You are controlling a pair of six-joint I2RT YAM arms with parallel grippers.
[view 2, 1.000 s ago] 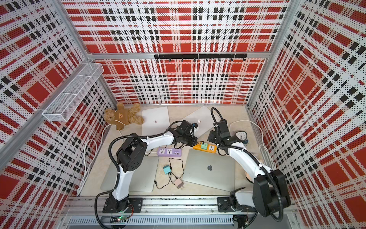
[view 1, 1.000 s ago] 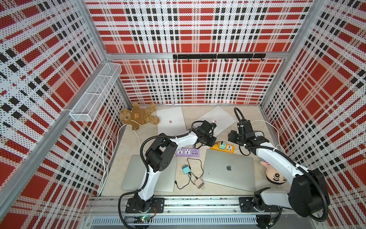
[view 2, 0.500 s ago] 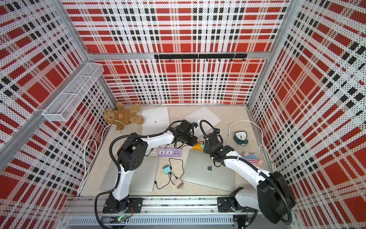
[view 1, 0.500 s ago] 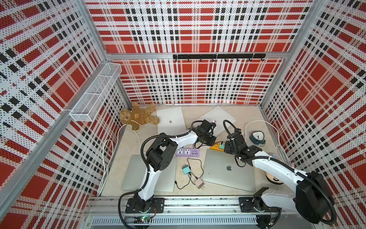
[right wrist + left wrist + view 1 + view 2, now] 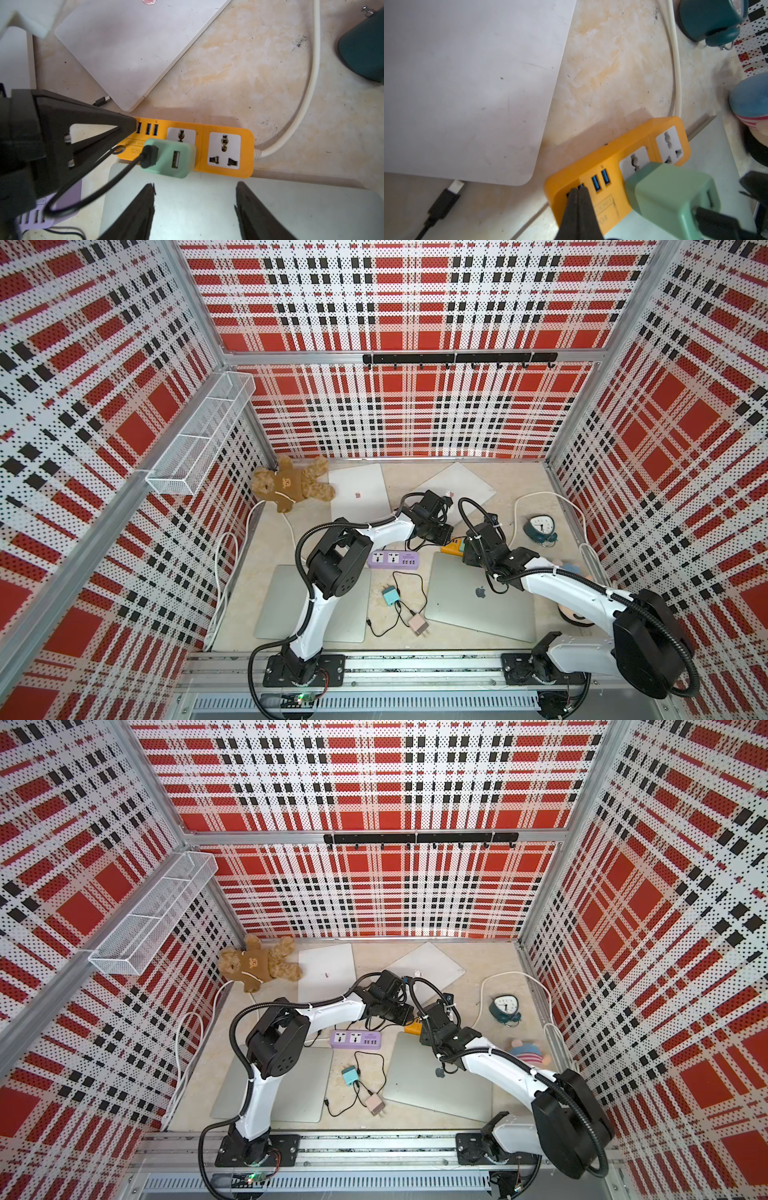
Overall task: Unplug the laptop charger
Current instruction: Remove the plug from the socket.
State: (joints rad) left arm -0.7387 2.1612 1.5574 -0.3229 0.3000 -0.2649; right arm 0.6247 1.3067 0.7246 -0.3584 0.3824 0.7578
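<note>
While the right gripper (image 5: 195, 187) hangs over the grey laptop (image 5: 207, 212) with its jaws wide apart and nothing between them, the charger (image 5: 170, 158) sits just beyond its fingertips, plugged into a socket of the orange strip (image 5: 203, 145). So the main step is not done: the charger is not yet gripped and not yet pulled out. A black cable (image 5: 124, 170) leaves its side and curls toward the purple strip (image 5: 70, 197).

The left gripper (image 5: 578, 189) is closed on nothing. Its tips rest on the orange strip at the USB end, I think to hold it down during the pull. What is left, in my judgement, is to bring the open jaws around the charger, close them, and draw it out of the socket.

On the cable side the left gripper stands near the charger, so room there is narrow. On the other side the second socket is free. The strip's near edge lies just beside the grey laptop's edge. Beyond the strip the table is bare up to the corner of the white laptop (image 5: 135, 52). A white cord (image 5: 311, 83) curves away from the strip's end, and the clock (image 5: 363, 52) is well apart.
</note>
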